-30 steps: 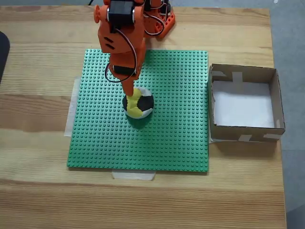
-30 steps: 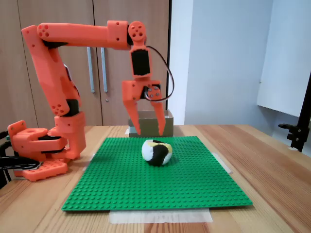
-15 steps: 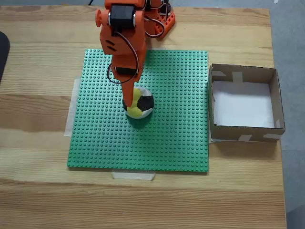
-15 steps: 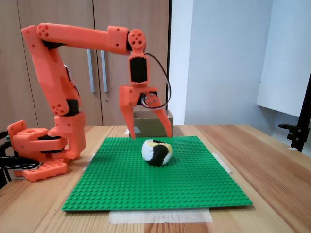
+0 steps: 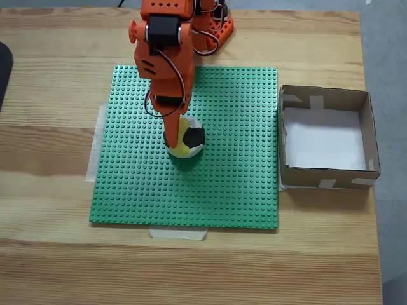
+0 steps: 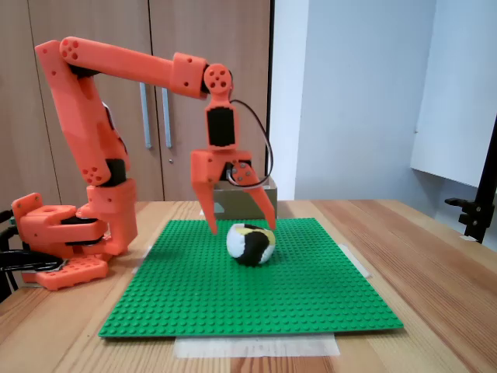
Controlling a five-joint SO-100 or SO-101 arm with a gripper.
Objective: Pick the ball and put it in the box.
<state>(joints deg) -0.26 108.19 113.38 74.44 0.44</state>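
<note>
Orange arm's gripper [image 6: 242, 228] at frame centre, fingers spread apart, straddling ball [image 6: 251, 244] without gripping. Ball rests mid green studded baseplate [image 5: 229, 184]. Box [image 5: 367, 136] at right, on tabletop [image 5: 51, 140].

Orange plastic arm [image 6: 116, 66] built of blocky, rounded segments, mounted on a wide orange base [image 6: 58, 249]. Black motor blocks sit between the segments, one visible from above at the wrist [image 5: 162, 30] and one above the gripper [image 6: 242, 228]. Small dark screw holes dot the shoulder and elbow joints. A thin black cable [image 6: 260, 140] loops from the wrist down to the gripper body; further dark cables gather at the base [image 5: 206, 28]. The gripper has two long, tapering orange fingers [image 6: 207, 210] ending in narrow points.
</note>
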